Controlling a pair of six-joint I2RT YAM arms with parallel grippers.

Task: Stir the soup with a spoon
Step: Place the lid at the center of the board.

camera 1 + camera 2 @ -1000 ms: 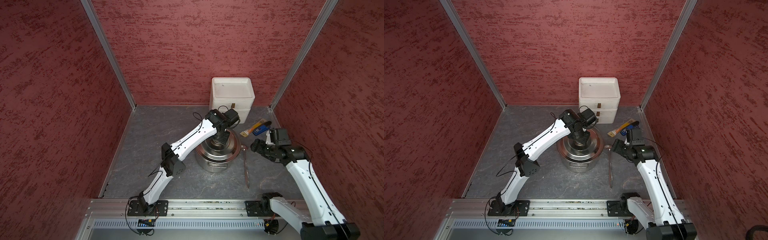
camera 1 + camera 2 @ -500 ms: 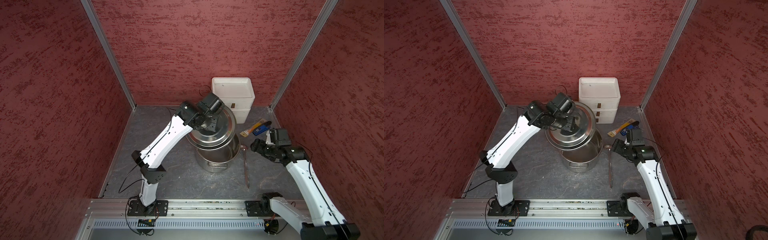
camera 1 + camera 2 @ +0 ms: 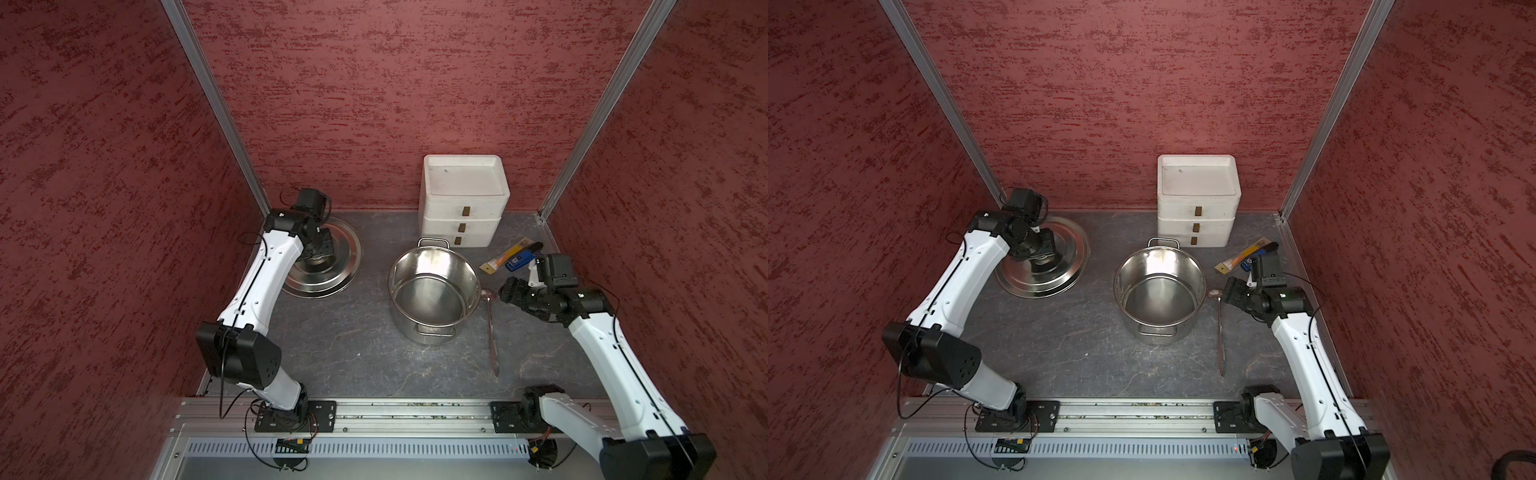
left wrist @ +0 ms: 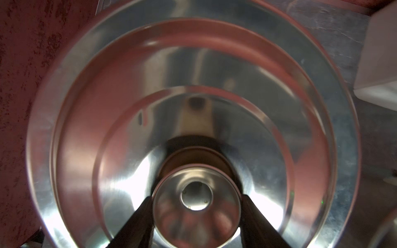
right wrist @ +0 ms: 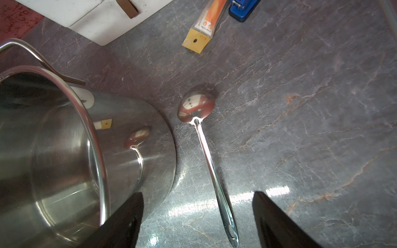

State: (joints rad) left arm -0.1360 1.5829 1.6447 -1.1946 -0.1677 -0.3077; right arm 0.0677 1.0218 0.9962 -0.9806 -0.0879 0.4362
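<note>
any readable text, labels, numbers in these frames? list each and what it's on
Orange packet: red print, too blurred to read.
Blue stapler: pale label, too small to read.
No text visible on the pot, lid, spoon or white drawers.
Nothing legible overall.

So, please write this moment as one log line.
lid: off, held by left fingers | pot: uncovered | spoon: lying beside pot | right fingers: open above spoon

The left arm [image 3: 266, 282] and right arm [image 3: 602, 349] have white shells, black joints [image 3: 243, 357] and thin black cables [image 3: 220, 382]; the right gripper [image 5: 196, 194] is black.
</note>
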